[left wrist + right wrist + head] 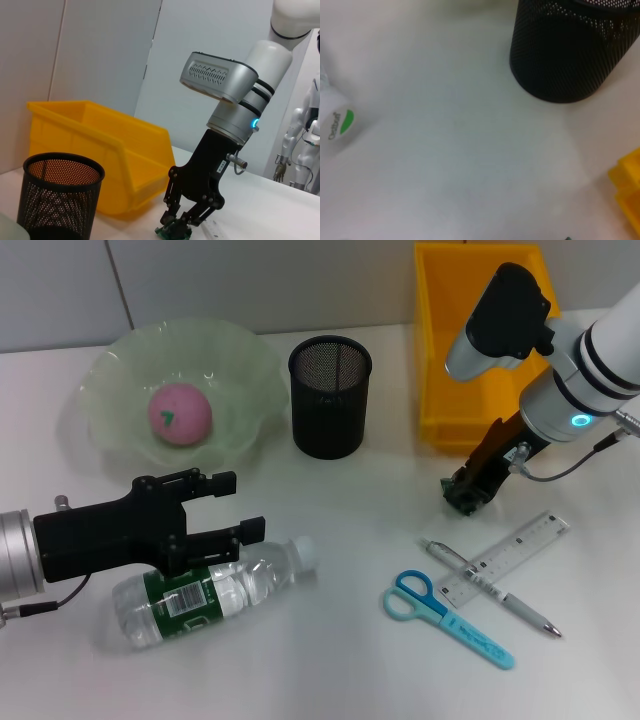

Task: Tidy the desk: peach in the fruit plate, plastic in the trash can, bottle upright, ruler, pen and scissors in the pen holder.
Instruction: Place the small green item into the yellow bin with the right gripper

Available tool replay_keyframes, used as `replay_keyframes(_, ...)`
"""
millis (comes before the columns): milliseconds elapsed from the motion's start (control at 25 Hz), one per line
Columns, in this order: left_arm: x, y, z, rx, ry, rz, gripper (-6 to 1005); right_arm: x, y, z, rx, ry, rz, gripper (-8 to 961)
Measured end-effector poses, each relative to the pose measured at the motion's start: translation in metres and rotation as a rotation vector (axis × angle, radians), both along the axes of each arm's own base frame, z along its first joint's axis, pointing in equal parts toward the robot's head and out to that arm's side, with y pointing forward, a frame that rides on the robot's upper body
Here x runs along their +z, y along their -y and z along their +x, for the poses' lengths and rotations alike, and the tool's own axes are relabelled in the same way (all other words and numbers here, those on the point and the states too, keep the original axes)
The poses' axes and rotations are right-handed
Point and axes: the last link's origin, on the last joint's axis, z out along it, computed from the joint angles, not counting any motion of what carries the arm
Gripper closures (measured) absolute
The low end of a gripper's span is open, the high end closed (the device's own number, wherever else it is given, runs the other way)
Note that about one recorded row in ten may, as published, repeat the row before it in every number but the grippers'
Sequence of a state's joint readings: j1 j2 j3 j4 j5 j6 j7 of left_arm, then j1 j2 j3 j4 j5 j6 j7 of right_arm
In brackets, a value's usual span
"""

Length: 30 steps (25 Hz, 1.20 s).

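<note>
the left gripper (228,508) hangs spread over the bottle (205,592), which lies on its side on the desk (330,660). the right gripper (467,492), near the trash can (450,340), pinches something small and dark green.

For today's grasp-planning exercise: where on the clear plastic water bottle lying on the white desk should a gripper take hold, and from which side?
Probably the green-labelled middle of the clear plastic water bottle, coming from above with the fingers across its width. It lies on its side on the white desk, white cap toward the blue-handled scissors. The left gripper is open just above it.
</note>
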<state>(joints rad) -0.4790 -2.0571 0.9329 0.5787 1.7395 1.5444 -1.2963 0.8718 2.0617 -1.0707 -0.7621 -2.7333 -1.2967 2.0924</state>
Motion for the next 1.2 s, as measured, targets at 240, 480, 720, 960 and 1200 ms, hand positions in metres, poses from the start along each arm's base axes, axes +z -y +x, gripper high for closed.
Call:
replay_keyframes(240, 0.000, 0.000, -0.001, 0.002, 0.000, 0.002, 243, 0.003, 0.001, -0.008, 0.005, -0.029, -0.004, 729)
replay_keyframes(480, 0.001, 0.001, -0.001, 0.004, 0.000, 0.001, 243, 0.016, 0.003, -0.024, 0.014, -0.114, 0.005, 728)
replay_keyframes(720, 0.001, 0.000, -0.002, 0.006, -0.003, 0.003, 243, 0.035, 0.003, -0.036, 0.021, -0.193, 0.039, 727)
replay_keyframes(960, 0.002, 0.000, -0.002, 0.005, -0.002, 0.003, 243, 0.059, 0.003, -0.046, 0.038, -0.301, 0.093, 726)
replay_keyframes(1200, 0.002, 0.000, -0.002, 0.004, -0.001, 0.002, 243, 0.082, -0.001, -0.049, 0.039, -0.380, 0.165, 725)
